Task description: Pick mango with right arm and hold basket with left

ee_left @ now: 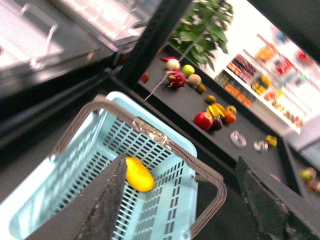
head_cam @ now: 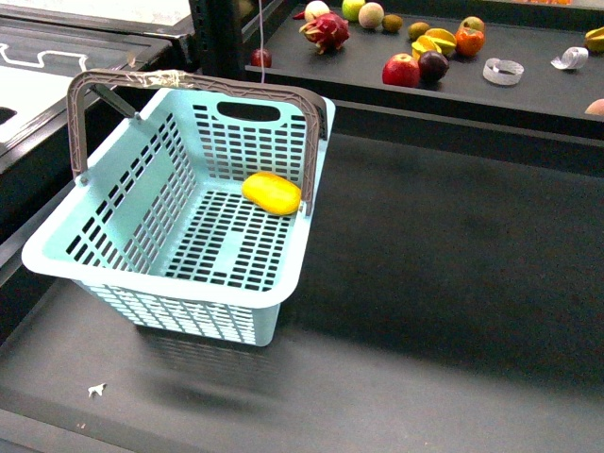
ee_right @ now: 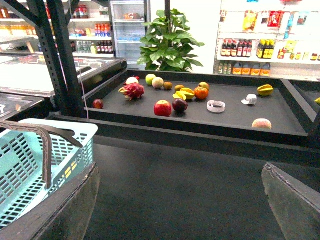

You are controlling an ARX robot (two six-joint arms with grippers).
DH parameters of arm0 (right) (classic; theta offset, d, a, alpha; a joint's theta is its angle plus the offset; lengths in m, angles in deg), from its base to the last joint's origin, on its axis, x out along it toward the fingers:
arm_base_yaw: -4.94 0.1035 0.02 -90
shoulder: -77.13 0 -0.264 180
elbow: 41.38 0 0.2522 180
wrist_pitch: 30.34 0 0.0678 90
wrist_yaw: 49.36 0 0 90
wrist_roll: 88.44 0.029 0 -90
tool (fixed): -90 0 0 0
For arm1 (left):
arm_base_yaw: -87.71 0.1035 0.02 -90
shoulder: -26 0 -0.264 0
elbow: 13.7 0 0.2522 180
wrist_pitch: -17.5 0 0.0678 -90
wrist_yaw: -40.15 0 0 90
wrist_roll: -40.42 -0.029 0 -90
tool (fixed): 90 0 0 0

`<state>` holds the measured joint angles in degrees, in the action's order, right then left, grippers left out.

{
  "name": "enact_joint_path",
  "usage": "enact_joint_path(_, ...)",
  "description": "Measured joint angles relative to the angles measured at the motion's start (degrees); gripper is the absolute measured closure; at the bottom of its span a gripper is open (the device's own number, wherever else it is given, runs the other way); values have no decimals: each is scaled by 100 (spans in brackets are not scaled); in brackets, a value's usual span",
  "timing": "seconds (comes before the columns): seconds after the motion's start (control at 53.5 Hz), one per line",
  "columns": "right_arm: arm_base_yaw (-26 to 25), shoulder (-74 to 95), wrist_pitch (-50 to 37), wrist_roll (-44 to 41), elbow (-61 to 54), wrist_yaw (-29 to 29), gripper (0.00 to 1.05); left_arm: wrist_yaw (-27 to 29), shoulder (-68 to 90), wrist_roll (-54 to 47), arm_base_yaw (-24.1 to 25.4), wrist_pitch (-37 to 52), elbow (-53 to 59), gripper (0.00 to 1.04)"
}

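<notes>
The pale mint basket (head_cam: 142, 255) sits at about nine o'clock on the dark counter (head_cam: 453, 283), handles swung up, and looks light and a little flexible, so I'd guess the taped handle (head_cam: 160, 79) or the stiff rim is the place to steady it. Inside, toward the basket's two o'clock corner, lies the mango (head_cam: 272, 192), smooth, probably slippery and firm, best pinched across its narrow middle. The left gripper (ee_left: 185, 210) hangs with jaws partly open and the right gripper (ee_right: 180, 210) with jaws spread wide, both holding nothing.
</notes>
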<state>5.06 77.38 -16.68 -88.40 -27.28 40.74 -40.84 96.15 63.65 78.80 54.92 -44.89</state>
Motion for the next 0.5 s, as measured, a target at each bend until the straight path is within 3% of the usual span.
enact_joint_path(0.075, 0, 0, 0, 0, 0, 4, 8, -177, -437, -1384, 131, 50, 328, 63)
enact_joint_path(0.262, 0, 0, 0, -2, 0, 2, 8, -415, -1213, -2127, 365, -227, 898, 102)
enact_joint_path(0.505, 0, 0, 0, -2, 0, 2, 8, -883, -2144, -2234, 870, -566, 1410, 103)
